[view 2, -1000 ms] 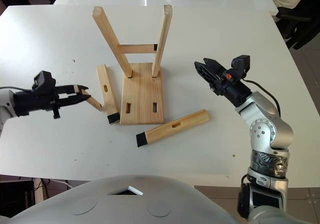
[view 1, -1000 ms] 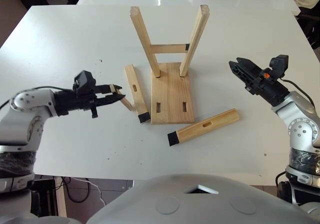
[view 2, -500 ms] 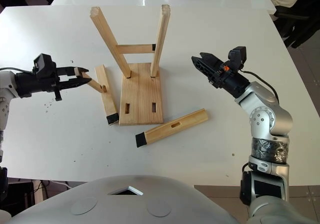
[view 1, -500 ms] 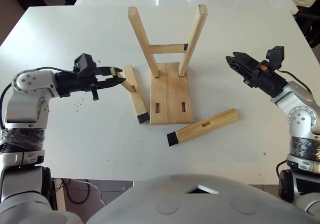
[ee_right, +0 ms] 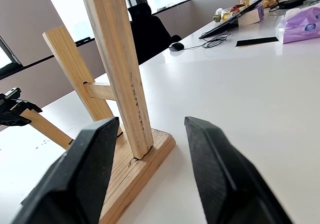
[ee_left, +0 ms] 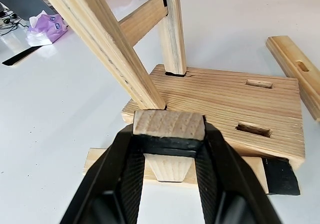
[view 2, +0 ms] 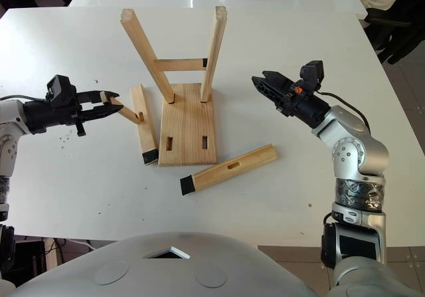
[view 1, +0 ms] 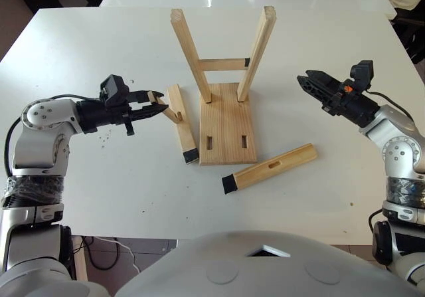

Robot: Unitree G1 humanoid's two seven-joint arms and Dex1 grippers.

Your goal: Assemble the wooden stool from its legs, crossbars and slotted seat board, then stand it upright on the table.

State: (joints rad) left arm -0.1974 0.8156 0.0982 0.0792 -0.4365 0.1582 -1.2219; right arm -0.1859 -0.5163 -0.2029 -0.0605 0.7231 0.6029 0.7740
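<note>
From the head, the pale, grained slotted seat board [view 1: 228,134] lies flat on the white table [view 1: 86,38]. Two square legs [view 1: 192,54] stand in its far slots, joined by a crossbar [view 1: 224,64]. The left hand [view 1: 158,105] pinches a loose crossbar [view 1: 169,113] whose far end meets a black-capped loose leg [view 1: 180,124] beside the board. Another capped leg [view 1: 272,167] lies nearer. The right hand [view 1: 307,86] hovers apart.

Left wrist: black fingers [ee_left: 125,164] clamp the loose crossbar's square end.

Right wrist: smooth black fingers [ee_right: 85,169] gape wide, empty.

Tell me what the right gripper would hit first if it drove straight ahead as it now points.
Most likely the nearer upright leg, low down by the seat board. The open right gripper frames it, though depth is hard to judge.
</note>
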